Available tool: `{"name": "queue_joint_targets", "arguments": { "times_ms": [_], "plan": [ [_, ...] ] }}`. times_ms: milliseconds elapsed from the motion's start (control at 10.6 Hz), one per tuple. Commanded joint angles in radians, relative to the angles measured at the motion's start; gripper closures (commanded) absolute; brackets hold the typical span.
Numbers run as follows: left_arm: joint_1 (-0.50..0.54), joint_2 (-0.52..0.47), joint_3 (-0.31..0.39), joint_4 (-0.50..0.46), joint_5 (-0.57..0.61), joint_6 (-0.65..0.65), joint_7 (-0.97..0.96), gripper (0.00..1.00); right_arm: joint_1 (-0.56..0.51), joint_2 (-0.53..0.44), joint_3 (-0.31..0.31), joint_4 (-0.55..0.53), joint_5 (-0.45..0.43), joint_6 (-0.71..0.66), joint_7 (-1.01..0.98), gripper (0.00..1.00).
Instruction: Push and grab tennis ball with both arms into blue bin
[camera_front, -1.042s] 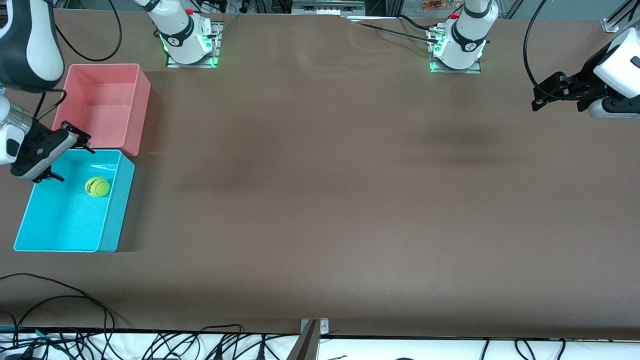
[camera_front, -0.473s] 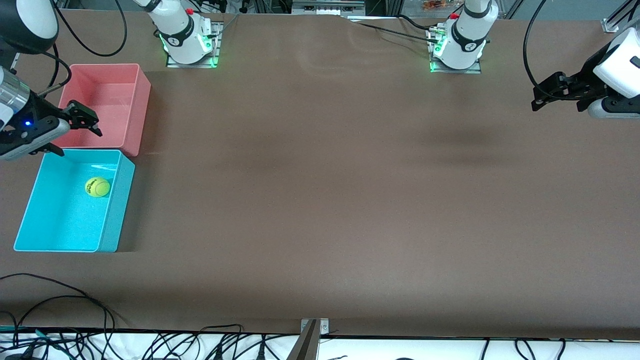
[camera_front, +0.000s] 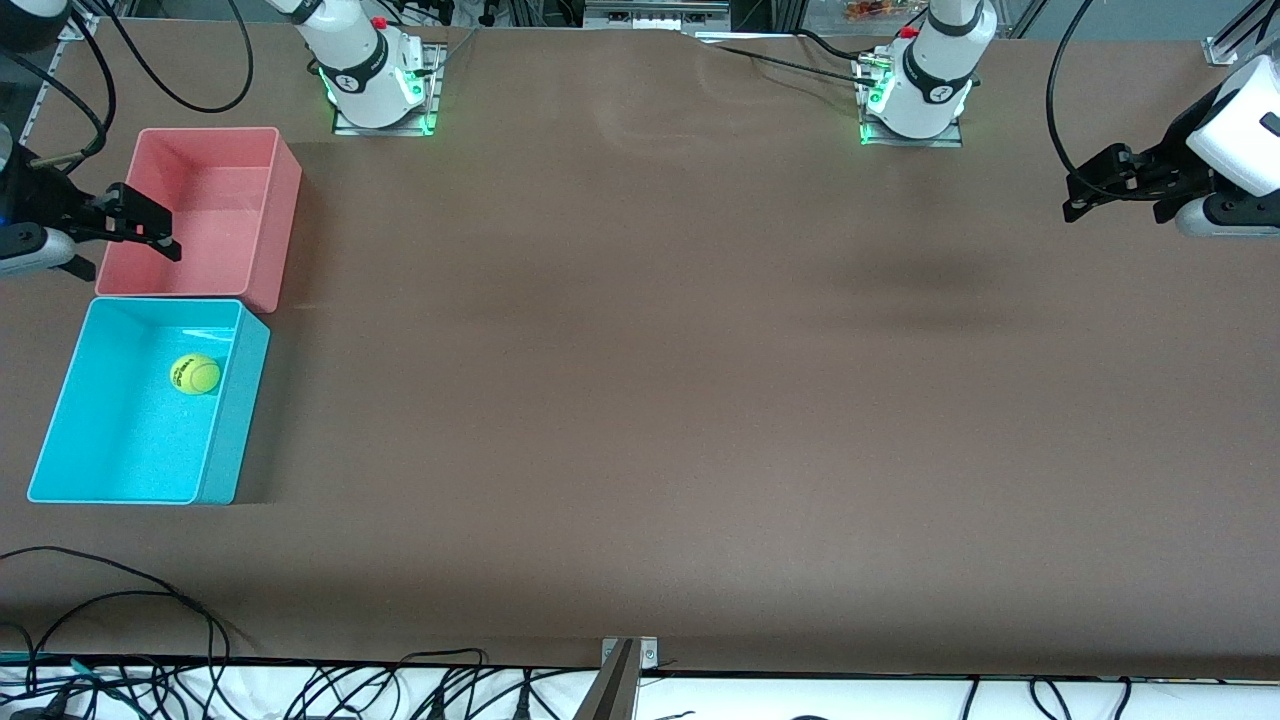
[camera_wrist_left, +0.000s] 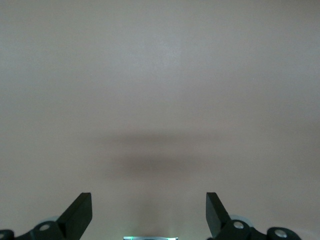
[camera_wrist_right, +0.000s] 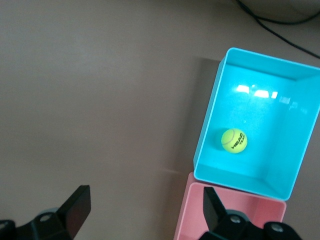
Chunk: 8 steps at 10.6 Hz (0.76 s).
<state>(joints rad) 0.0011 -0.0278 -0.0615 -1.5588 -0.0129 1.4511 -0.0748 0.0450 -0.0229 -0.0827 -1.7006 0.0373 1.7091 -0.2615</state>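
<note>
Ball first: the small fuzzy yellow-green tennis ball (camera_front: 194, 374) lies inside the bright cyan-blue rectangular plastic bin (camera_front: 60, 405), toward the wall that borders the pink-red plastic bin (camera_front: 285, 215). Nothing touches it. The right gripper (camera_front: 128, 227) hangs over the pink-red bin's edge, fingers spread and empty. The left gripper (camera_front: 1092, 188) waits over the brown table (camera_front: 640, 400) at the left arm's end, fingers spread too. Little seems at risk; a low swing by the right arm could clip a bin rim and shift it.
</note>
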Motion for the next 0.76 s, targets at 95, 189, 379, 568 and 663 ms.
{"name": "queue_joint_targets", "arguments": {
  "times_ms": [95, 189, 379, 568, 663],
  "plan": [
    [-0.006, 0.016, -0.007, 0.036, 0.028, -0.021, -0.014, 0.00, 0.015, 0.035, -0.003, 0.093, -0.036, -0.074, 0.088, 0.00],
    [-0.007, 0.016, -0.008, 0.037, 0.028, -0.021, -0.013, 0.00, 0.015, 0.034, -0.005, 0.091, -0.036, -0.072, 0.090, 0.00],
    [-0.009, 0.016, -0.008, 0.039, 0.028, -0.023, -0.013, 0.00, 0.016, 0.024, -0.002, 0.088, -0.037, -0.081, 0.186, 0.00],
    [-0.013, 0.016, -0.008, 0.039, 0.028, -0.021, -0.014, 0.00, 0.018, 0.023, -0.002, 0.090, -0.036, -0.089, 0.202, 0.00],
    [-0.015, 0.016, -0.009, 0.039, 0.028, -0.021, -0.014, 0.00, 0.018, 0.023, -0.002, 0.091, -0.034, -0.091, 0.202, 0.00]
  ]
}}
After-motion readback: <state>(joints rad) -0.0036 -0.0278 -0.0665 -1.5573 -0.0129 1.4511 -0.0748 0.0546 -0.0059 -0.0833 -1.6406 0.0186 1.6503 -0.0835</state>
